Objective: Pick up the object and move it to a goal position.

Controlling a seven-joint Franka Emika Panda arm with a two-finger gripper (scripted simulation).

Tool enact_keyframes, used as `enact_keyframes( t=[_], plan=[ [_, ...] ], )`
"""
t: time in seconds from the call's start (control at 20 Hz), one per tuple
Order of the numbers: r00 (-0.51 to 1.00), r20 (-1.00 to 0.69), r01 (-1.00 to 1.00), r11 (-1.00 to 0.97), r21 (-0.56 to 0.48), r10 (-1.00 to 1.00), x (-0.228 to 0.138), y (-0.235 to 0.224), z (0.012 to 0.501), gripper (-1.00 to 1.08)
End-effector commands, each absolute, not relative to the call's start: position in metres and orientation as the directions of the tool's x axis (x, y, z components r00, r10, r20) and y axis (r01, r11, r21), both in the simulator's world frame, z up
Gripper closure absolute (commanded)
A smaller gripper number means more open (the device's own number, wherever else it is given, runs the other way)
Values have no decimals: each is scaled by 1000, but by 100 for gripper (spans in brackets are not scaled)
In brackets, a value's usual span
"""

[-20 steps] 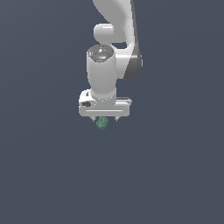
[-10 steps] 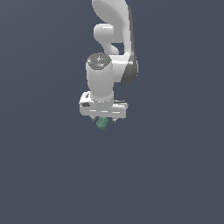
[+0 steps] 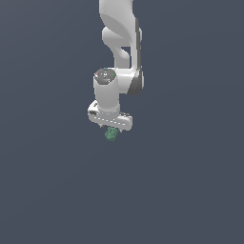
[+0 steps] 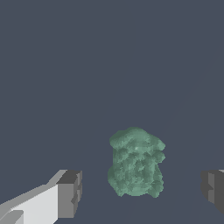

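Observation:
The object (image 3: 111, 134) is a small lumpy teal-green blob with a mottled surface, directly under the white gripper bar and much narrower than it. In the wrist view the object (image 4: 136, 162) sits between the two dark fingertips (image 4: 70, 194), with a clear gap on each side. My gripper (image 4: 141, 191) is open around it and neither pad touches it. From the exterior view my gripper (image 3: 111, 130) points straight down over the blob, and the bar hides all but the tips of the fingers.
The white arm (image 3: 121, 43) rises from the hand to the top of the exterior view. All around is a plain dark blue-grey surface (image 3: 190, 181) with no other objects or edges in sight.
The hand has sunk slightly toward the object and the upper arm links have shifted. The object has stayed where it was.

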State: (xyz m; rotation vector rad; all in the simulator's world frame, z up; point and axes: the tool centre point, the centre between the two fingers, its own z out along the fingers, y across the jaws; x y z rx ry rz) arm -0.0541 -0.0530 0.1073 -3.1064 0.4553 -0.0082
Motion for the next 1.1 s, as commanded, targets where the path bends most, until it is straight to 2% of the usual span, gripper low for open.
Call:
enact_keyframes(
  t=[0.0, 0.5, 1.05],
  plan=[
    [949, 2, -317, -949, -1, -317, -62, -55, 100, -92],
    [943, 0, -333, -943, 0, -333, -67, -57, 91, -92],
    [941, 0, -337, -941, 0, -337, -68, -57, 48, -92]
  ],
)
